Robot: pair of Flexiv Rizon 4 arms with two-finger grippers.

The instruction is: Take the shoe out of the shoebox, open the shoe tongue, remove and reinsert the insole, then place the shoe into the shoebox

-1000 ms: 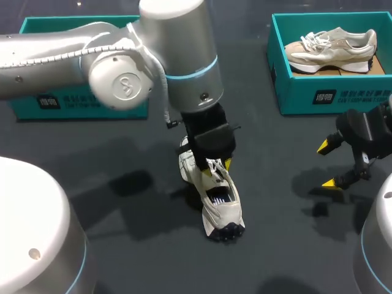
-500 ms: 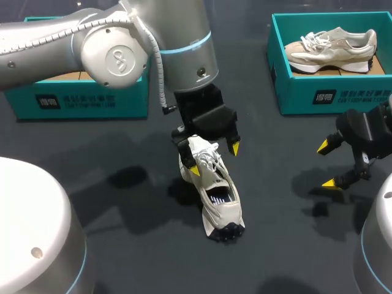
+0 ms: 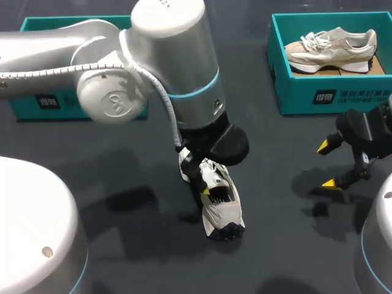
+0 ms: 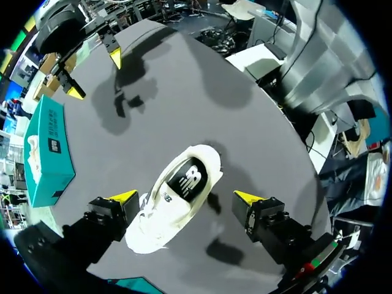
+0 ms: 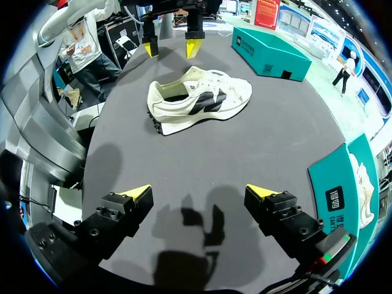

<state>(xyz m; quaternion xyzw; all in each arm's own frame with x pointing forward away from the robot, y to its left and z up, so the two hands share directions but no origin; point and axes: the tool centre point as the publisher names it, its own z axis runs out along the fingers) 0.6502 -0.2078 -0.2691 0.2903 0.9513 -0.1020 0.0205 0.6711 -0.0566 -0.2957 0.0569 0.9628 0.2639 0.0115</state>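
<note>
I'm watching the white shoe (image 3: 223,211) (image 4: 177,196) (image 5: 202,98) sitting on its sole near the middle of the table (image 3: 141,257). Its long axis is running away from me and slightly leftward, heel toward me and toe pointing to the far side. The dark insole (image 4: 187,180) is showing in the opening.

My left gripper (image 4: 187,197) is hanging over it, fingers spread wide on either flank and gripping nothing. I can't tell whether one tip is brushing the side. From above, the wrist is covering toe and laces.

My right gripper (image 3: 324,164) (image 5: 199,191) is hovering well apart, gaping and empty. My left arm is masking most of the left shoebox (image 3: 43,104). The right shoebox (image 3: 306,98) is holding a beige shoe (image 3: 331,48).
</note>
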